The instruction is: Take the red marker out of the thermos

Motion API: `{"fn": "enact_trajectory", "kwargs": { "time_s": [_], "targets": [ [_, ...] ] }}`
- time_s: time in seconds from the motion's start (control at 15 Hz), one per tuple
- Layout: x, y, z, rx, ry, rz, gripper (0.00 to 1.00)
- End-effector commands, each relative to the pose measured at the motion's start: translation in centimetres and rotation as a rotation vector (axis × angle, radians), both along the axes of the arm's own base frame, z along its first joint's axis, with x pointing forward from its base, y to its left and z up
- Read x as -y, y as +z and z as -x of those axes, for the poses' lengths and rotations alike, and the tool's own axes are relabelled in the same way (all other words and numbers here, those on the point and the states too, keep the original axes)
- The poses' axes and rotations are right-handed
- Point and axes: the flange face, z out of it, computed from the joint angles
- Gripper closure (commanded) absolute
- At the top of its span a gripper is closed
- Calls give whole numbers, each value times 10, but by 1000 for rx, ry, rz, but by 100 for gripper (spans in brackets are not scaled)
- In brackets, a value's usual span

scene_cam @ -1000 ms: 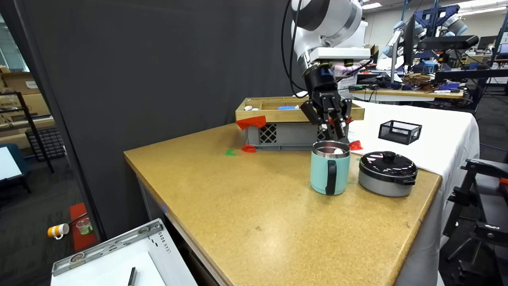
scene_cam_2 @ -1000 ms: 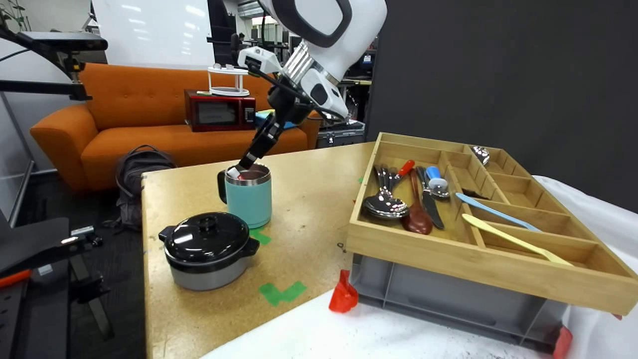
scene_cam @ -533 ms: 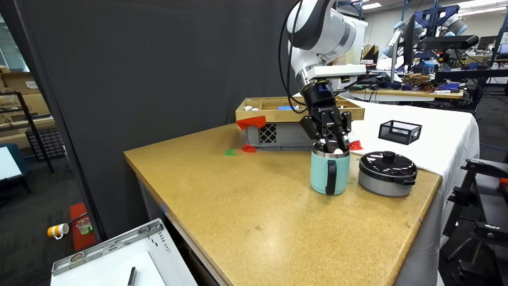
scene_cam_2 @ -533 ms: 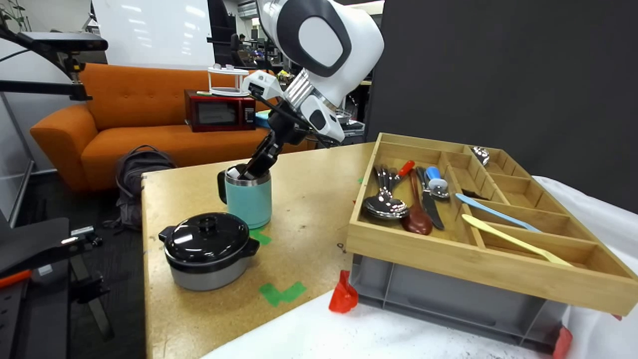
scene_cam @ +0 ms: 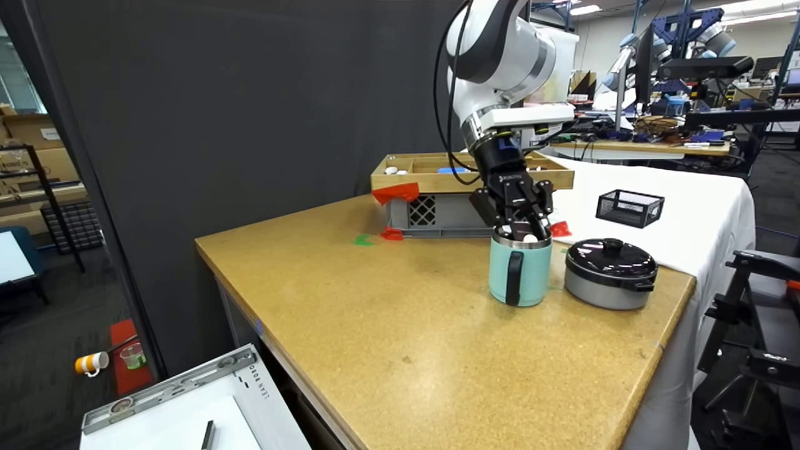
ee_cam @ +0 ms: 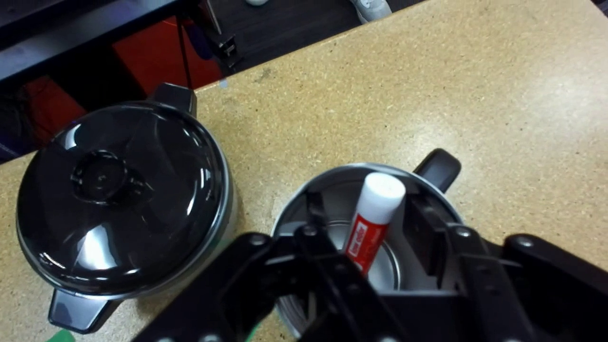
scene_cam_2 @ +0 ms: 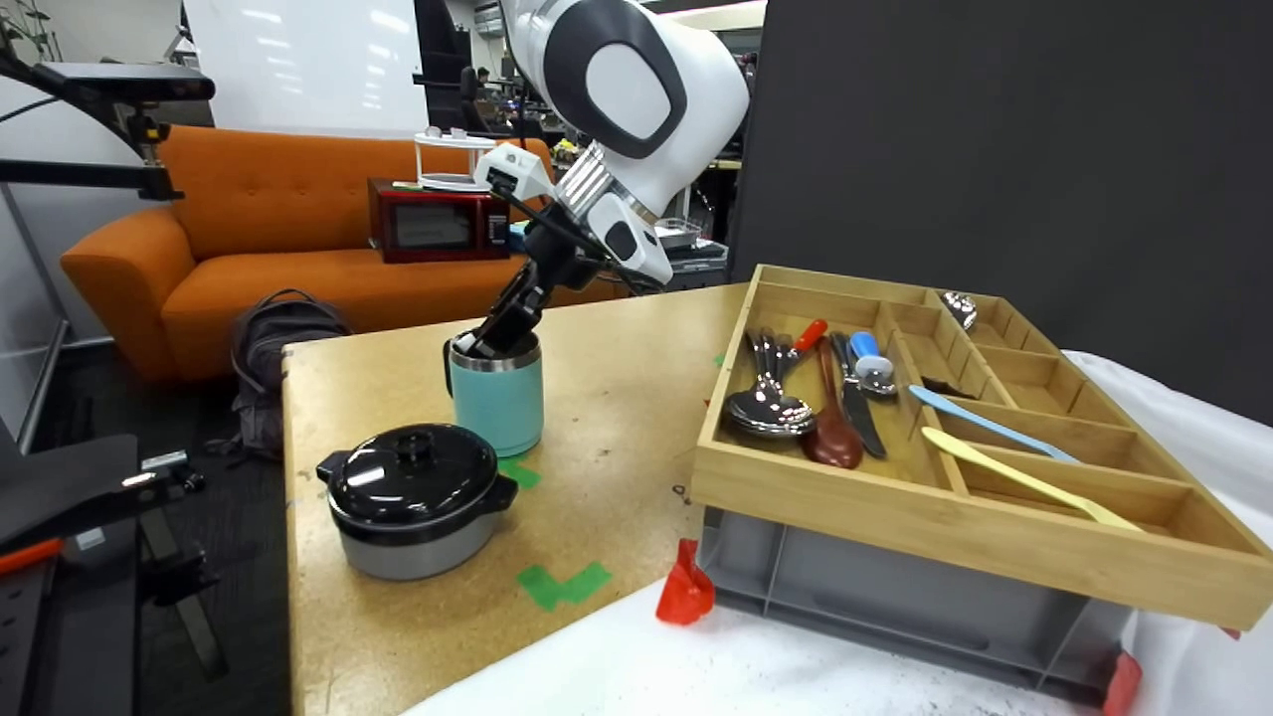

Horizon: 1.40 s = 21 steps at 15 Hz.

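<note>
The teal thermos [scene_cam: 535, 275] stands upright on the table with its dark handle on the side; it also shows in an exterior view [scene_cam_2: 499, 403] and from above in the wrist view [ee_cam: 361, 167]. The red marker [ee_cam: 368, 237] leans inside it, white end up near the rim on the handle side. That white end also shows at the rim in both exterior views. My gripper [ee_cam: 369, 221] is open. Its fingers reach down inside the thermos, one on each side of the marker, with gaps visible. The marker's lower part is hidden behind a finger. In an exterior view the gripper [scene_cam: 522, 228] enters the mouth.
A grey pot with a black lid [scene_cam: 611, 275] stands close beside the thermos, also in the wrist view [ee_cam: 123, 199]. A wooden cutlery tray [scene_cam_2: 955, 497] sits on a grey crate [scene_cam_2: 895, 597]. A black mesh basket [scene_cam: 630, 208] stands on white cloth.
My gripper has come down from above the rim into the thermos, then shifted slightly. The thermos has turned a little, its handle swinging slightly left in an exterior view.
</note>
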Motion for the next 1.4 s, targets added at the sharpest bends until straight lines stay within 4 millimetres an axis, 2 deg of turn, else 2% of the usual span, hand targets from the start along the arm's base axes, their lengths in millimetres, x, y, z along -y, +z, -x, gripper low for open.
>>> {"fn": "enact_trajectory", "kwargs": {
  "time_s": [0.0, 0.07, 0.2, 0.27, 0.33, 0.47, 0.67, 1.0, 1.2, 1.33],
  "targets": [
    [-8, -3, -2, -33, 17, -7, 79],
    [-10, -3, -1, -36, 20, -9, 81],
    [-12, -4, -1, -39, 17, -8, 96],
    [-11, -4, -2, -39, 12, -8, 100],
    [-10, -2, -3, -39, 6, -7, 96],
    [-7, 4, -6, -38, -13, -1, 95],
    [2, 35, -13, -40, -57, 12, 95],
    [11, 108, -22, -60, -101, 1, 95],
    [5, 137, -19, -25, -95, 6, 95],
    [-1, 147, -22, 52, -115, 30, 95]
  ]
}}
